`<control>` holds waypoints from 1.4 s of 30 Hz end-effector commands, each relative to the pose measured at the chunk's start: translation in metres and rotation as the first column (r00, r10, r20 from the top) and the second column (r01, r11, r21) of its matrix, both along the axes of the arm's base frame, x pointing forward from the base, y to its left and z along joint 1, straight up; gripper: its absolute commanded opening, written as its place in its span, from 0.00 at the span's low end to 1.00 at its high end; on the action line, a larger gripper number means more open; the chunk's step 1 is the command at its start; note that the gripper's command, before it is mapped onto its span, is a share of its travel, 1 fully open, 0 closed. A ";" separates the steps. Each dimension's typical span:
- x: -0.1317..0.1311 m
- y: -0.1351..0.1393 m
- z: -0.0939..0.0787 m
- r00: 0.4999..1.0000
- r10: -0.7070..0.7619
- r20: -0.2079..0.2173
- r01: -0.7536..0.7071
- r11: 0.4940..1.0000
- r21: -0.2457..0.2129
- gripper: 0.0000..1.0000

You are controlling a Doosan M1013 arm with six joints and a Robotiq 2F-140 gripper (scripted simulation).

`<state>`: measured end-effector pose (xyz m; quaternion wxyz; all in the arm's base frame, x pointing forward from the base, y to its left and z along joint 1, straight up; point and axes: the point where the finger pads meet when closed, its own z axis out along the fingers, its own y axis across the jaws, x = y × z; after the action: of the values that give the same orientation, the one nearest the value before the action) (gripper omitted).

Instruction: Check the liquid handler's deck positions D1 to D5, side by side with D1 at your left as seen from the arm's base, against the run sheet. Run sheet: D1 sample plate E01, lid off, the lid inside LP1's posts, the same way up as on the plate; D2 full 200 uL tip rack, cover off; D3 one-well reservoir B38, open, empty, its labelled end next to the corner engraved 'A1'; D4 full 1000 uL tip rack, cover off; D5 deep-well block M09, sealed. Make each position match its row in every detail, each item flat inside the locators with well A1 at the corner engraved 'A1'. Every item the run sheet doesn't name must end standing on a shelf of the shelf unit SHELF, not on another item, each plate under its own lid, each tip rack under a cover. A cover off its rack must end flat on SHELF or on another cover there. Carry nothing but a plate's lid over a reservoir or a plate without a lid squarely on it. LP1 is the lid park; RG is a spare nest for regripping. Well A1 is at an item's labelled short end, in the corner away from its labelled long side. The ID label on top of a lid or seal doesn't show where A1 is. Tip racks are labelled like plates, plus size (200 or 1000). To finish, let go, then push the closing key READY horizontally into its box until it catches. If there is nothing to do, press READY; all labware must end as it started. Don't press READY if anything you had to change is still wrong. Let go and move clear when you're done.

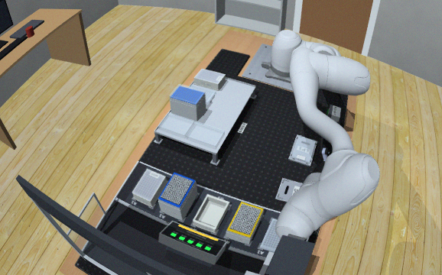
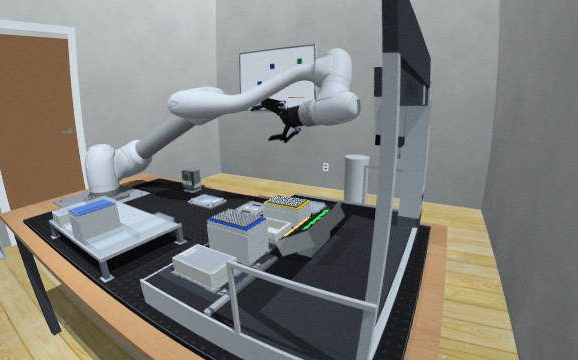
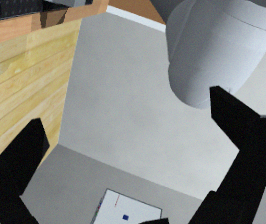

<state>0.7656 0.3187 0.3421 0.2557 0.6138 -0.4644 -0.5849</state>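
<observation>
My gripper (image 2: 278, 123) (image 3: 126, 117) is open and empty, high in the air above the deck's far end; the arm hides it in the top view. Along the deck stand a white sealed deep-well block (image 1: 149, 187) (image 2: 203, 265), a blue-rimmed tip rack (image 1: 177, 192) (image 2: 236, 235) with no cover, an open white reservoir (image 1: 211, 214) (image 2: 277, 229), a yellow-rimmed tip rack (image 1: 245, 221) (image 2: 286, 206) with no cover, and a plate (image 1: 270, 236) partly hidden by the arm. A lid (image 1: 302, 150) (image 2: 208, 201) lies in the lid park.
The shelf unit (image 1: 229, 111) (image 2: 139, 227) holds a blue-covered rack (image 1: 187, 101) (image 2: 94, 217) and a small white item (image 1: 209, 79). A spare nest (image 1: 289, 189) lies near the deck. The handler's frame (image 2: 389, 200) and its panel with green lights (image 1: 192, 241) border the deck. The key box (image 2: 190, 180) stands at the back.
</observation>
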 end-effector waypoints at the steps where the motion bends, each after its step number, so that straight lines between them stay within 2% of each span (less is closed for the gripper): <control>1: 0.000 0.000 0.002 1.000 0.000 0.002 0.000 1.000 0.001 1.00; 2: 0.000 0.000 0.002 1.000 0.000 0.002 0.000 1.000 0.001 1.00; 3: 0.001 -0.005 0.001 1.000 0.012 0.017 -0.012 1.000 0.007 0.79; 17: 0.011 -0.074 -0.004 0.959 0.161 0.233 -0.182 0.981 0.072 0.79; 19: 0.011 -0.074 -0.004 0.959 0.161 0.233 -0.182 0.981 0.072 0.79; 20: 0.012 -0.079 -0.004 0.954 0.171 0.248 -0.195 0.978 0.075 0.79; 34: 0.023 -0.148 -0.009 0.841 0.287 0.458 -0.369 0.924 0.098 0.79; 36: 0.023 -0.148 -0.009 0.841 0.287 0.458 -0.369 0.924 0.098 0.79; 42: 0.027 -0.177 -0.011 0.774 0.325 0.543 -0.441 0.893 0.095 0.79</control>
<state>0.7913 0.1543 0.3311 0.1775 0.8361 -0.3276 -0.4026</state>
